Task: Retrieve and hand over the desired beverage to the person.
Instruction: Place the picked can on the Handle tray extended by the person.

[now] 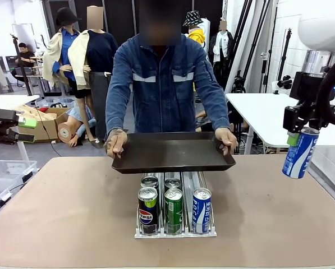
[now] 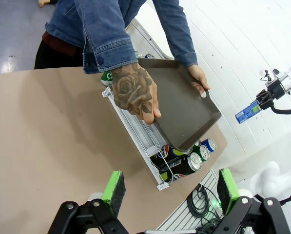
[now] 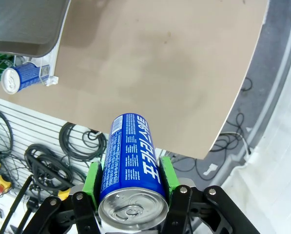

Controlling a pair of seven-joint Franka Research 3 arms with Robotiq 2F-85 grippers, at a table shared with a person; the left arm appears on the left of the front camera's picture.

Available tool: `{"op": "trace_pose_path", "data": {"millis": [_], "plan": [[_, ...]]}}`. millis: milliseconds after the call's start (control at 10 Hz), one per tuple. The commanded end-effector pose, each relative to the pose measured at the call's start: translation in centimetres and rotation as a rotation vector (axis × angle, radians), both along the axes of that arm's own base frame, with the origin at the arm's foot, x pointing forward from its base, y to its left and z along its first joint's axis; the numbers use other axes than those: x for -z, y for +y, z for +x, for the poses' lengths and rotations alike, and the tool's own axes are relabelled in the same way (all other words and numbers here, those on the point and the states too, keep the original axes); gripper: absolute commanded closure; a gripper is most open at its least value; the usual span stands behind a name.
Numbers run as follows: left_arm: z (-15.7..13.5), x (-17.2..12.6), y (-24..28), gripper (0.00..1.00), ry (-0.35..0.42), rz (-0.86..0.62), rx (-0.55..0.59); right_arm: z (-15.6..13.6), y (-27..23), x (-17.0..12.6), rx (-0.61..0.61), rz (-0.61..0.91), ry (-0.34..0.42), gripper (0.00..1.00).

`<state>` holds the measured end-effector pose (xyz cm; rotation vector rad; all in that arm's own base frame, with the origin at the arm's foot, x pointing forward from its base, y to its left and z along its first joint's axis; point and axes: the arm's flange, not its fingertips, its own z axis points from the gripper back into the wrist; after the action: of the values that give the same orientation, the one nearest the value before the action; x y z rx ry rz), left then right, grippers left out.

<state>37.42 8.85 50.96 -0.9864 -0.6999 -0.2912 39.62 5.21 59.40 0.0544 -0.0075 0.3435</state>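
Observation:
The person [image 1: 167, 84] stands at the far side of the table, both hands holding a dark tray [image 1: 173, 152] level above a can rack [image 1: 175, 232]. The rack holds a black Pepsi can [image 1: 147, 207], a green can [image 1: 173, 208] and a blue can [image 1: 201, 208], with more cans behind them. My right gripper [image 1: 295, 137] hangs in the air at the right, inside the table's right edge, shut on a blue beverage can [image 1: 300, 152] that tilts slightly. In the right wrist view the can [image 3: 130, 161] sits between the green pads [image 3: 92, 178]. My left gripper [image 2: 169, 192] is open and holds nothing, high over the table's left side.
A white table [image 1: 262, 112] stands behind on the right. A clear plastic box [image 1: 1, 174] and cardboard boxes [image 1: 41, 120] sit on the floor to the left. Cables [image 3: 48, 161] lie on the floor below the table's right edge. The brown tabletop [image 1: 60, 213] has free room either side of the rack.

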Motion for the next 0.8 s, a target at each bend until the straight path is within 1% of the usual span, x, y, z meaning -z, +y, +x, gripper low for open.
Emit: {"op": "trace_pose_path", "data": {"millis": [0,400,700], "plan": [[-0.1,0.0,0.2,0.00,-0.007,-0.009,0.005,0.4,1.7,-2.1,-0.010,-0.011,-0.002,0.64],[-0.1,0.0,0.2,0.00,-0.007,-0.009,0.005,1.7,7.1,-6.8,-0.047,-0.070,-0.016,0.64],[-0.1,0.0,0.2,0.00,-0.007,-0.009,0.005,4.6,11.9,-7.9,-0.095,-0.056,-0.011,0.64]]}}
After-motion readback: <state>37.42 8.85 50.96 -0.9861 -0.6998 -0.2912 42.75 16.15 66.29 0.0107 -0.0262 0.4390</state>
